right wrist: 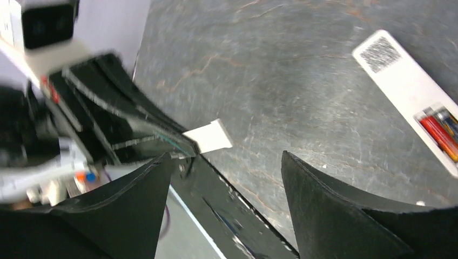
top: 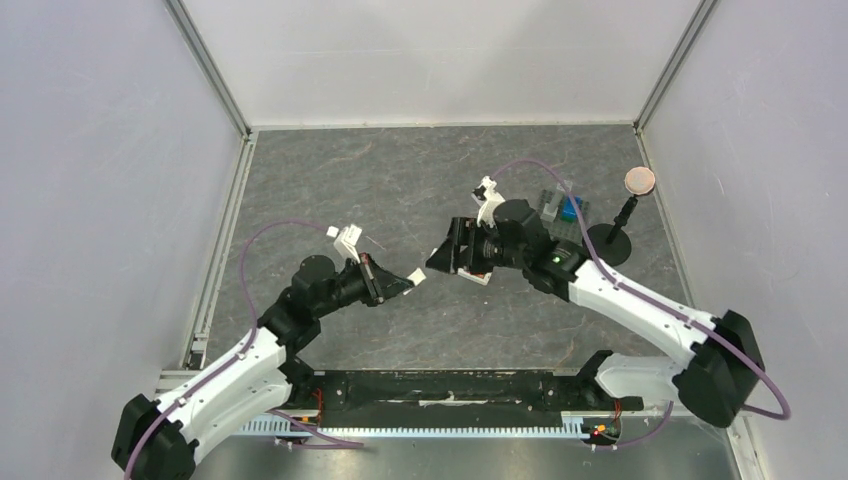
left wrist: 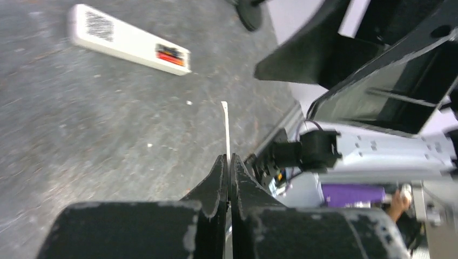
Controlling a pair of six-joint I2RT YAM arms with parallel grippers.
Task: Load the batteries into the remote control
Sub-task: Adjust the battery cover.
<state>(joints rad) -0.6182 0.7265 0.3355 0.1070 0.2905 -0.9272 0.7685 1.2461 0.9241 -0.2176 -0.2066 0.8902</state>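
The white remote control lies back up on the grey table, its code sticker at one end. Two batteries, one red and one dark, sit in its open compartment at the other end. From above, only a white end of the remote control shows under my right gripper. That gripper is open and holds nothing, hovering over the remote. My left gripper is shut on a thin white cover piece, seen edge-on from its own wrist. The cover is close to the right gripper's tips.
A blue and grey block stands behind the right wrist. A black stand with a pink disc is at the right. Grey walls close in the table on three sides. A black rail runs along the near edge.
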